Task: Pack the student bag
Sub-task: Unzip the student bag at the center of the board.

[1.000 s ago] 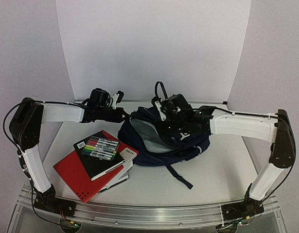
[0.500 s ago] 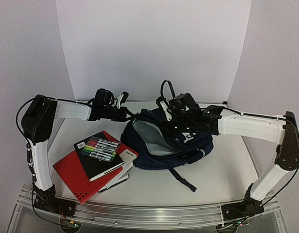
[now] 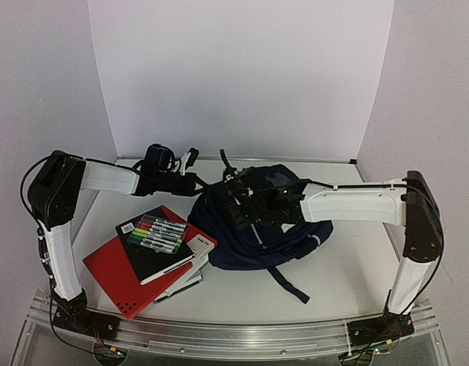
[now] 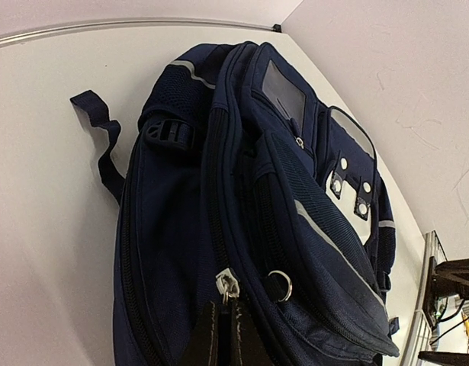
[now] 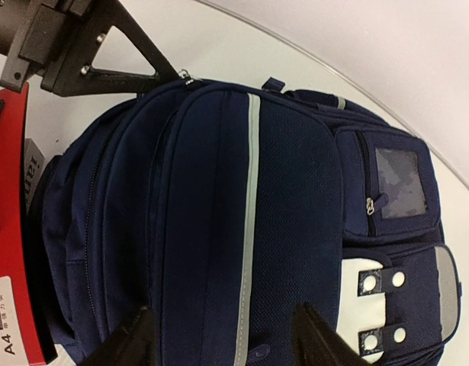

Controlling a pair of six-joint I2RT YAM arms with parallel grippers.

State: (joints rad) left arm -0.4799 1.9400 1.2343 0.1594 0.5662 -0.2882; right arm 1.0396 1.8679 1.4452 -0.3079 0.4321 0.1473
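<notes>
Navy student bag (image 3: 284, 238) lying on the white counter (image 3: 348, 267). Left hand (image 3: 196, 183) meets the bag's far-left edge; right hand (image 3: 235, 206) hangs over its left half. Left of the bag: marker set (image 3: 158, 232) atop stacked notebooks (image 3: 116, 278).

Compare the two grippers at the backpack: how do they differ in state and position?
The left gripper is shut on a zipper pull of the student bag; the right gripper is open and holds nothing. The left gripper meets the bag at its edge; the right gripper hangs over its striped front. Both are close to the bag.
</notes>
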